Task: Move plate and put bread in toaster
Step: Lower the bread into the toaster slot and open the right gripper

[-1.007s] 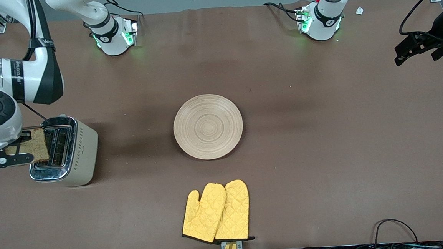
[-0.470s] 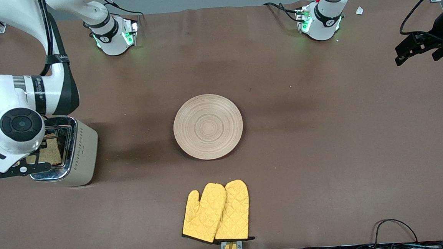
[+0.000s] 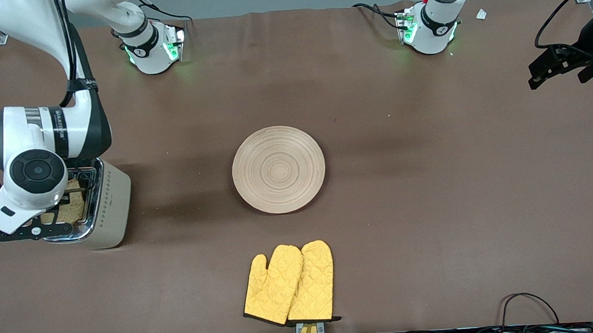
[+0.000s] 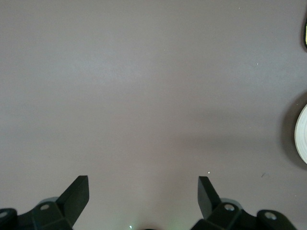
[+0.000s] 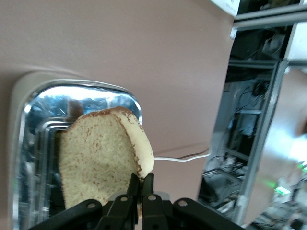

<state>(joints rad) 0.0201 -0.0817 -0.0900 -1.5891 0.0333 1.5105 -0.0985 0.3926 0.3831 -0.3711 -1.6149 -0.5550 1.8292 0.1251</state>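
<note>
The cream toaster [image 3: 115, 198] stands at the right arm's end of the table. My right gripper [image 5: 142, 181] hangs over its chrome top [image 5: 86, 96], shut on one edge of the brown bread slice [image 5: 98, 158]. The slice hangs upright over the slots; in the front view only part of the bread [image 3: 72, 208] shows beside the arm's wrist, which hides the gripper. The round wooden plate [image 3: 278, 169] lies bare at the table's middle. My left gripper [image 3: 538, 72] waits open over the left arm's end of the table, with nothing between its fingers [image 4: 76, 194].
A pair of yellow oven mitts [image 3: 289, 284] lies near the table's front edge, nearer to the front camera than the plate. The toaster's white cord [image 5: 184, 157] trails off the table's end. Cables lie along the front edge [image 3: 526, 307].
The right arm has swung the bread from beside the toaster's end to over its slots. The left arm has not moved.
</note>
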